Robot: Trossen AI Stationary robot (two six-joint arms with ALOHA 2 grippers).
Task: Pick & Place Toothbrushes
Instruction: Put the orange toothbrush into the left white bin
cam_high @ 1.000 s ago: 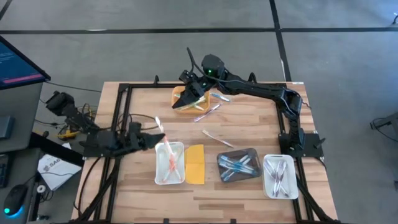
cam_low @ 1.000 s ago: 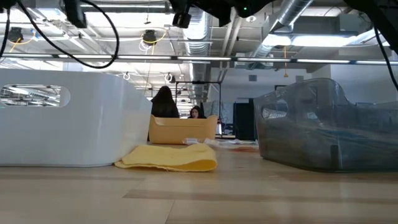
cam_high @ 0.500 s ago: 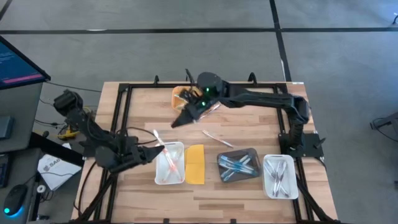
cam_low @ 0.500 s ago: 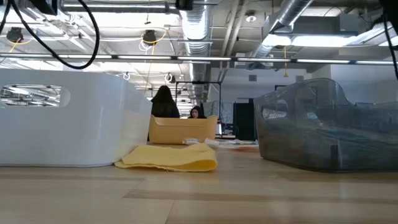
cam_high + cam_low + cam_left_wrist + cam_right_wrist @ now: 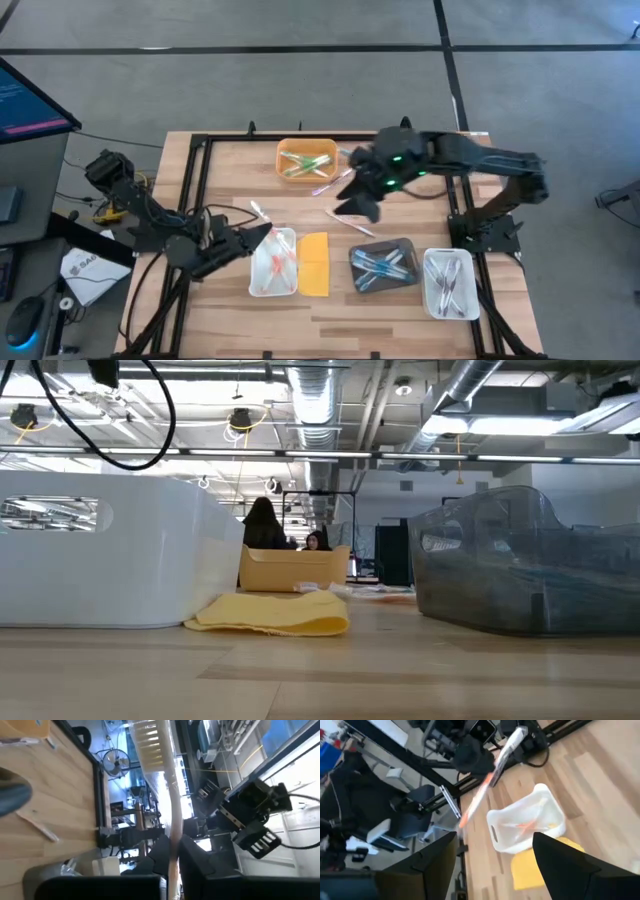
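My left gripper (image 5: 262,233) is shut on a wrapped toothbrush (image 5: 256,214) with a white head and an orange handle. It holds it in the air just beyond the far left corner of the white tray (image 5: 288,236), where pink toothbrushes lie. My right gripper (image 5: 356,206) hangs open and empty above the table's middle, over a loose toothbrush (image 5: 350,222). An orange tray (image 5: 283,152) at the far side holds green toothbrushes. A grey tray (image 5: 405,245) holds blue ones and a clear tray (image 5: 430,262) holds white ones. My left gripper pinches the toothbrush's handle (image 5: 173,851) between its two fingers, which lie across it. The bristle head (image 5: 149,741) sticks out past the fingers. In the right wrist view the orange end (image 5: 466,818) sticks out on the other side. The toothbrush is lifted clear of the table.
A folded yellow cloth (image 5: 314,263) lies between the white and grey trays. More loose toothbrushes (image 5: 327,186) lie near the orange tray. A black frame (image 5: 196,160) rims the table. People (image 5: 264,525) sit in the room beyond the far edge.
My right gripper has left the orange tray and swung toward the table's middle and right, staying open and empty. My left gripper has shifted a little toward the white tray, turning with the toothbrush still in its hold.
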